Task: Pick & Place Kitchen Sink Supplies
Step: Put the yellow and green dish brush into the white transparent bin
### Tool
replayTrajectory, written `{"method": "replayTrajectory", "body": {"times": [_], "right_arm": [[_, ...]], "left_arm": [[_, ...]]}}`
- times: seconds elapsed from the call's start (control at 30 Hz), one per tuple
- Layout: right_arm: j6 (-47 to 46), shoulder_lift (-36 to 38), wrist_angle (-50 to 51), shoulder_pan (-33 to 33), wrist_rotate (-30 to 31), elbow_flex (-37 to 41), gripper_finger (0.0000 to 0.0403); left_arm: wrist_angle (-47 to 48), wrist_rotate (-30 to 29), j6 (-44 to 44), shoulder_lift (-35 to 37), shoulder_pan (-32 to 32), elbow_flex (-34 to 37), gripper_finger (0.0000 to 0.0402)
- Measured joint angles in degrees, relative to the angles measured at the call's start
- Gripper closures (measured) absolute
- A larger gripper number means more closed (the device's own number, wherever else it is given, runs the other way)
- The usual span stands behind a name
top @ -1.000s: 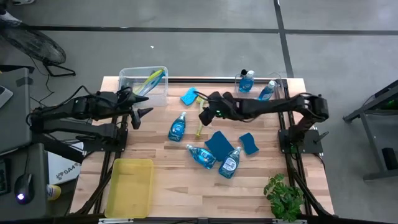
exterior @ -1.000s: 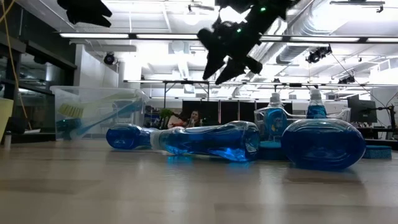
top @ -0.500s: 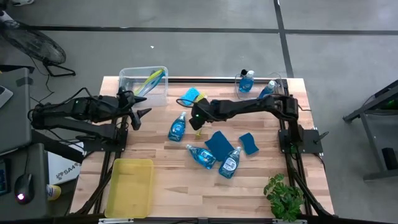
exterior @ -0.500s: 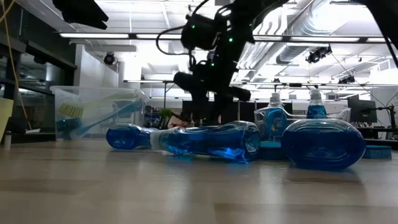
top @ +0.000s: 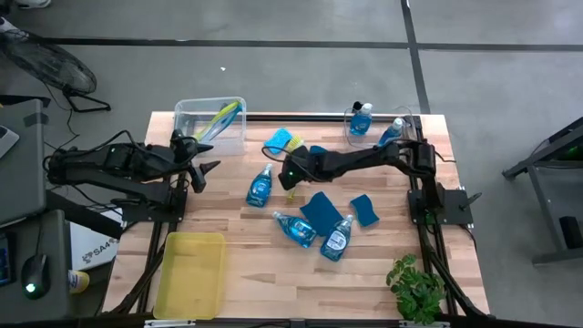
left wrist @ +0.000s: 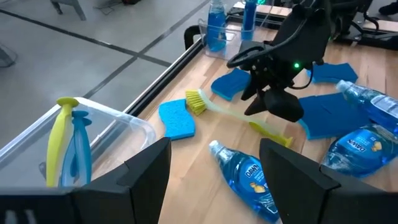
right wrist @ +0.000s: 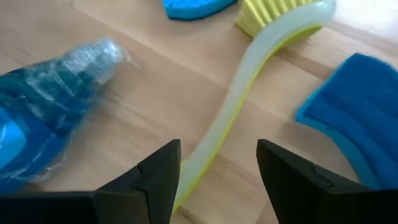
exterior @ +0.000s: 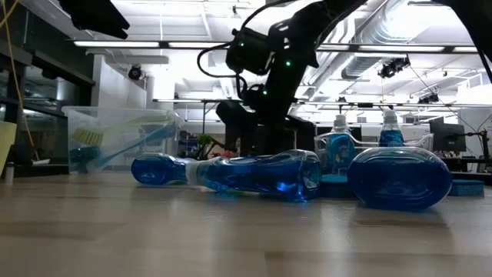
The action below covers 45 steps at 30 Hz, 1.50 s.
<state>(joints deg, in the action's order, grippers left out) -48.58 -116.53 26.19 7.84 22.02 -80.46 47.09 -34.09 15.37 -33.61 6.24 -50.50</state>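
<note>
Right wrist view on the dish brush (right wrist: 249,99), flat on the wood table (right wrist: 124,124), handle running between the right gripper (right wrist: 217,171)'s wide jaws, not clamped, soap bottle (right wrist: 43,124) just beside, left gripper (top: 202,169) open near the clear bin (top: 187,114).

Light wooden table (top: 246,273) holding 3 loose blue soap bottles (top: 260,185), blue sponges (top: 321,210), a dish brush (left wrist: 236,116), 2 clear bins (top: 187,116), a yellow tray (top: 190,273).

Right arm low, left arm raised, jaws apart
</note>
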Motion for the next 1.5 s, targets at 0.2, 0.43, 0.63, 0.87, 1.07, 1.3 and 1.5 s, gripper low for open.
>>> {"method": "replayTrajectory", "body": {"times": [0.2, 0.43, 0.63, 0.87, 1.07, 1.3, 1.5], "right_arm": [[-0.2, 0.0, -3.5, 0.0, -1.1, 2.4, 0.0198], [-1.7, 0.0, -7.5, 0.0, -1.2, 4.5, 0.0198], [-2.0, -1.5, -8.7, 0.0, -1.2, 4.5, 0.0198], [-0.5, -3.1, -9.8, 0.1, -2.3, 4.4, 0.0199], [5.2, -3.1, -9.4, 0.1, -4.3, 4.4, 0.0199], [5.2, -3.1, -6.7, 0.1, -5.7, 4.4, 0.02], [4.9, -3.1, -6.5, 0.1, -5.9, 4.4, 0.0232]], "left_arm": [[-0.2, -1.0, 0.4, 0.0, 0.7, 0.0, 0.0163], [-0.1, -1.1, 0.8, 0.0, 0.7, 0.0, 0.0163], [1.1, -1.1, 1.9, 0.0, 0.7, 0.0, 0.0163], [1.0, -1.0, 2.9, 0.0, 0.7, 0.0, 0.0163], [0.5, -1.0, 2.5, 0.0, 0.7, 0.0, 0.0163], [-0.1, -1.0, 1.5, 0.0, 0.7, 0.0, 0.0163], [-0.1, -0.9, 1.4, 0.0, 0.7, 0.0, 0.0163]]}}
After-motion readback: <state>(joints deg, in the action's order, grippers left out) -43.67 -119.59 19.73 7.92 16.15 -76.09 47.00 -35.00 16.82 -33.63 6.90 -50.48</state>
